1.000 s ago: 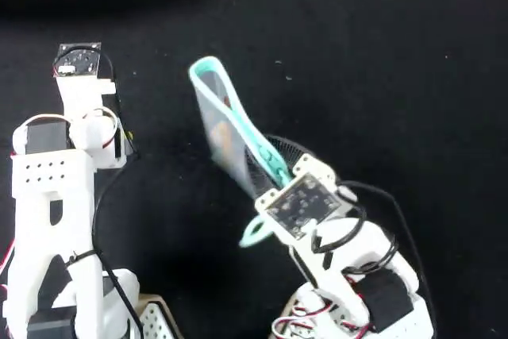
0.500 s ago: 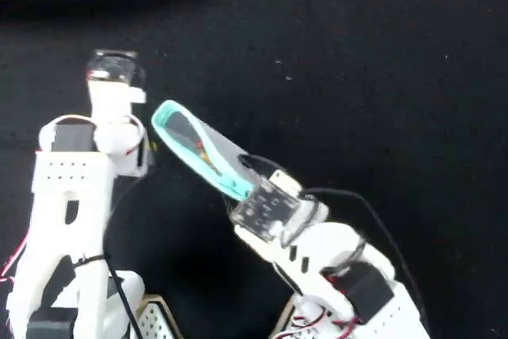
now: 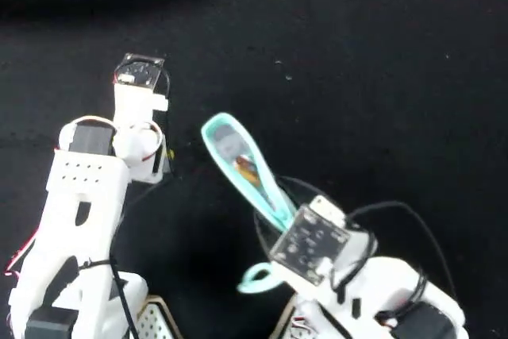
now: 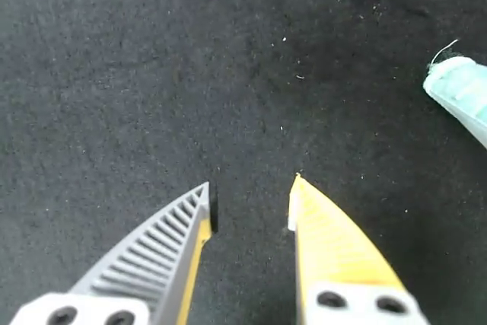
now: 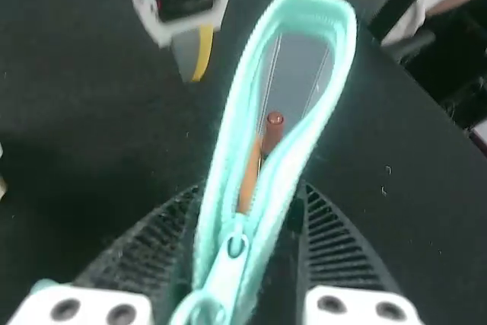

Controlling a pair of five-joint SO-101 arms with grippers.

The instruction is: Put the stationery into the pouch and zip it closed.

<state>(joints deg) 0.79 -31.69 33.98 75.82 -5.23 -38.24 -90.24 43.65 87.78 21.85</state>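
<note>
- Right gripper [image 5: 251,197] is clamped on the teal-edged pouch [image 5: 304,58], its jaws pressing both sides near the zip slider [image 5: 234,247].
- The pouch mouth gapes unzipped, and a brown pen [image 5: 262,146] lies inside.
- Left gripper [image 4: 251,186] has its jaws apart and holds nothing, over the black surface [image 4: 152,51] near the pouch's far end.

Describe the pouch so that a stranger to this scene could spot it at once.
On the black table, find the right gripper, shut on a long slim pouch that juts out from it. It is the only mint-green thing there. It has clear sides, its zip is open along the top, and an orange-brown pen lies inside.
</note>
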